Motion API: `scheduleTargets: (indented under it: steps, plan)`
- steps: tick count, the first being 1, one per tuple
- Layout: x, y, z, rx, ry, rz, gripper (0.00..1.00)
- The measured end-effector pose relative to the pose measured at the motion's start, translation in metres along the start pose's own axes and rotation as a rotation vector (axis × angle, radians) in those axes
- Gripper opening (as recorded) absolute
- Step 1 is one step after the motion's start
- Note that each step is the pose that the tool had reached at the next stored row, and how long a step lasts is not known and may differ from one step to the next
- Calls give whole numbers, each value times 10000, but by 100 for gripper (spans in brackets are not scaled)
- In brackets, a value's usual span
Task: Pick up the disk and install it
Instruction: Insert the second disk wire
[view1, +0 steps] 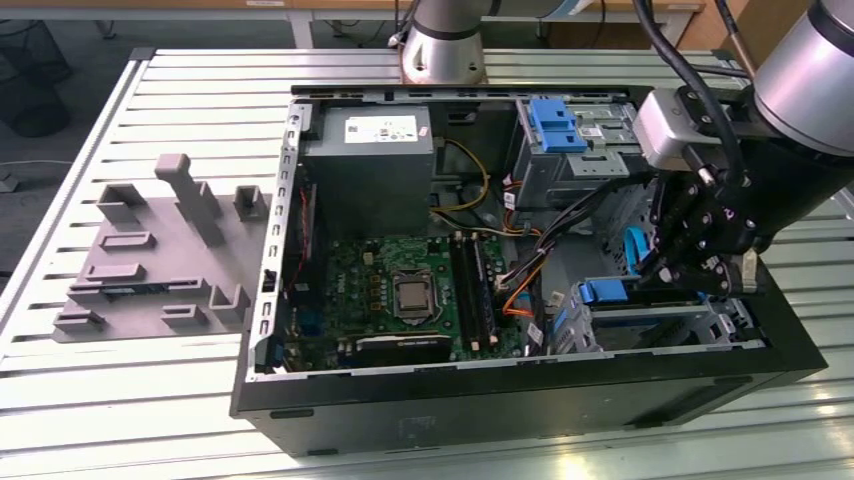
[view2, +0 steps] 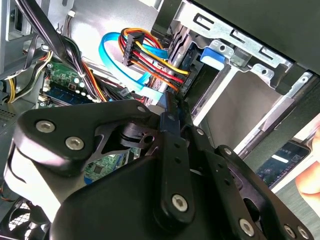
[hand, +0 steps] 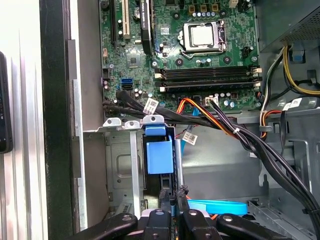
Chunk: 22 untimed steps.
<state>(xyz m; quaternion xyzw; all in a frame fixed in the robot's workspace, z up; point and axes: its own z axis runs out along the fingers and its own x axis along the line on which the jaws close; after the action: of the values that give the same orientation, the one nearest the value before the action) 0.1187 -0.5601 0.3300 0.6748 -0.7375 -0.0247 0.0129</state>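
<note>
Where the metal drive cage (hand: 120, 165) sits at the front lower corner of the open computer case (view1: 534, 400), the disk (hand: 159, 156) stands edge-on in its slot, only its bright blue carrier end showing in the first wrist view; the same blue end (view1: 607, 291) shows in the exterior view just beside the hand. The hand (hand: 172, 207) hangs directly over that blue end, its black fingers (hand: 183, 200) drawn close together; whether they touch the carrier or have anything gripped between them I cannot tell. In the second wrist view the hand's black linkage (view2: 170, 165) lies before a bundle of coloured power wires (view2: 150, 65) and a light blue data cable (view2: 112, 47). Further into the case lie the green motherboard (view1: 387, 290) and the grey power supply (view1: 367, 170). A ribbed blue latch (view1: 554, 125) tops the upper bay. The case rests on a slatted table (view1: 134, 400), with a grey moulded fixture (view1: 154, 250) toward the exterior view's left.
</note>
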Motion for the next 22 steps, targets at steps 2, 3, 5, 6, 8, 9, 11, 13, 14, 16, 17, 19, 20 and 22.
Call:
scheduleTargets:
  steps: [2,3,5,6,8,9,11,13,14,16,17,19,20,22]
  plan:
    - [0,0,1,0,-1,0,16]
    - [0,0,1,0,-1,-1,16]
    - [0,0,2,1,-3,0,16]
    - [1,0,2,1,-4,-1,17]
    - [1,-1,3,0,-6,-1,24]
    - [2,-1,2,0,-3,-1,24]
    - [1,0,-13,-1,-6,-1,24]
    - [1,2,-46,-3,-11,-1,24]
    - [0,3,-64,-4,-11,0,24]
    - [0,5,-98,-5,-12,0,24]
    - [0,6,-109,-6,-12,-1,24]
    - [-1,7,-129,-7,-12,-1,24]
    - [-1,7,-138,-8,-11,-1,24]
    - [-1,8,-143,-8,-14,0,22]
